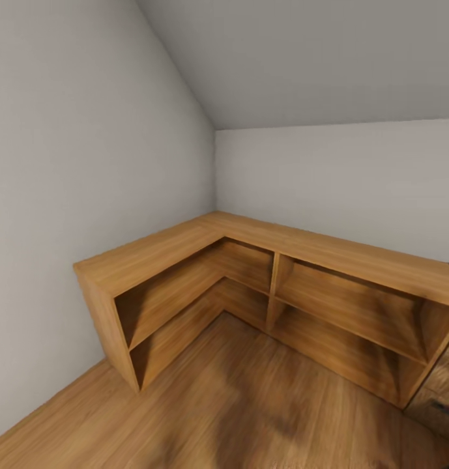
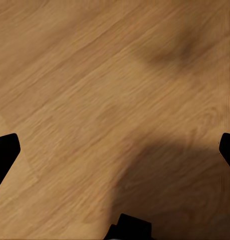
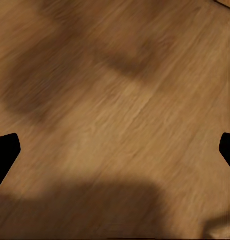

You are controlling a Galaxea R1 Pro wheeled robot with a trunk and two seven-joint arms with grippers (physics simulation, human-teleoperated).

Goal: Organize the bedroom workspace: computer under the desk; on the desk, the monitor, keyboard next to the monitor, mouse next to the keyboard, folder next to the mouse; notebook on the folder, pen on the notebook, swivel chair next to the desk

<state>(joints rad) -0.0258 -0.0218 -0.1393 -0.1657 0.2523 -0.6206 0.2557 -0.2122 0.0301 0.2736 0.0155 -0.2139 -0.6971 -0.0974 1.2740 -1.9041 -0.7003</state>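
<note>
In the left wrist view, the left hand (image 2: pixel 115 150) is wide open: its two black fingertips (image 2: pixel 4 152) show only at the opposite edges of the picture, far apart from each other. Between them there is nothing, only the wooden floor (image 2: pixel 94 75) below. The hand holds nothing and touches nothing. A dark shadow lies on the boards under it, and a small black part of the arm shows at the picture edge.

The right hand (image 3: pixel 115 150) in the right wrist view is the same: its fingertips (image 3: pixel 5 150) stand wide apart at the two edges, with nothing between them, above the same wooden floor (image 3: pixel 135 110). Soft shadows cross the boards there, and the picture is a little blurred.

In the head view, the floor (image 1: pixel 237 404) is nearest. Farther away, a low wooden L-shaped shelf unit (image 1: pixel 263 273) stands in the corner of the room, against the two grey walls (image 1: pixel 87 130). Its open compartments have nothing inside them. A sloped ceiling (image 1: pixel 315 58) is above. At the right edge a part of another wooden piece of furniture (image 1: pixel 439 397) shows, too cut off to tell what it is.
</note>
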